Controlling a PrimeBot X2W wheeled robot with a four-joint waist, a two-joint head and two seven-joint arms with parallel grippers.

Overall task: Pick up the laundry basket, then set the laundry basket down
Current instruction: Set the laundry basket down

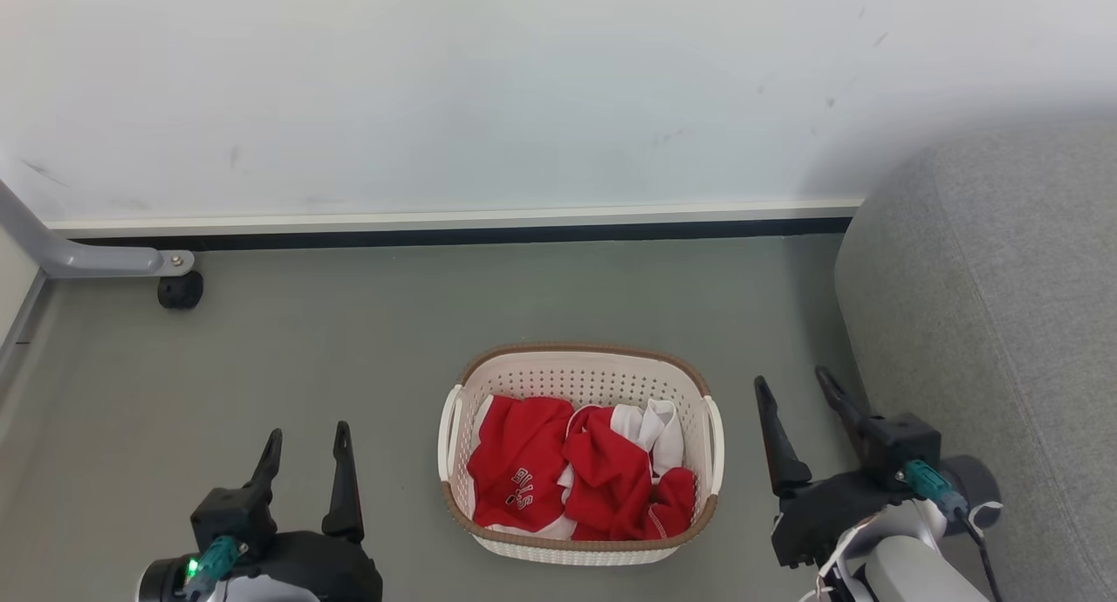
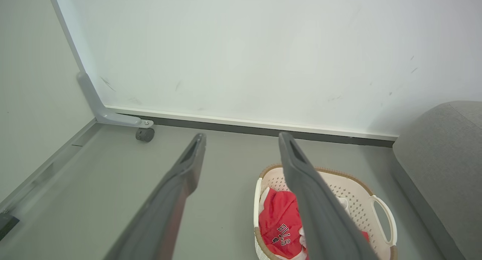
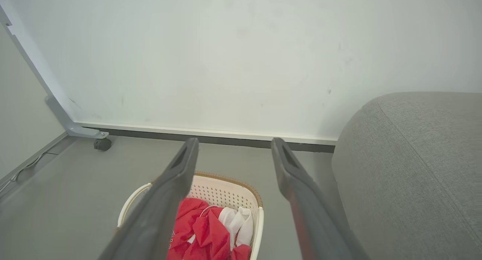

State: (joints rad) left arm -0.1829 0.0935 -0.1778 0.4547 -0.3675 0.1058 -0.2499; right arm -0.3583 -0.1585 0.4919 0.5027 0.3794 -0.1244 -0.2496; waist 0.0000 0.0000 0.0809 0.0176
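The laundry basket point(image 1: 580, 379) stands on the grey floor in the middle of the head view, cream-white and perforated with a brown rim and white side handles. Red and white clothes point(image 1: 576, 467) lie inside it. My left gripper point(image 1: 308, 441) hovers open to the basket's left, well apart from it. On the basket's right, my right gripper point(image 1: 796, 386) is open too, a short gap from the right handle point(image 1: 716, 445). In the left wrist view the basket point(image 2: 354, 186) lies lower right, behind my left gripper point(image 2: 241, 139). The right wrist view has the basket point(image 3: 226, 192) at lower left, under my right gripper point(image 3: 233, 144).
A white wall with a dark baseboard point(image 1: 454, 233) runs behind the basket. A grey sofa point(image 1: 1003, 323) rises close on the right, beside my right arm. A grey frame leg with a black caster point(image 1: 180, 290) sits at the far left.
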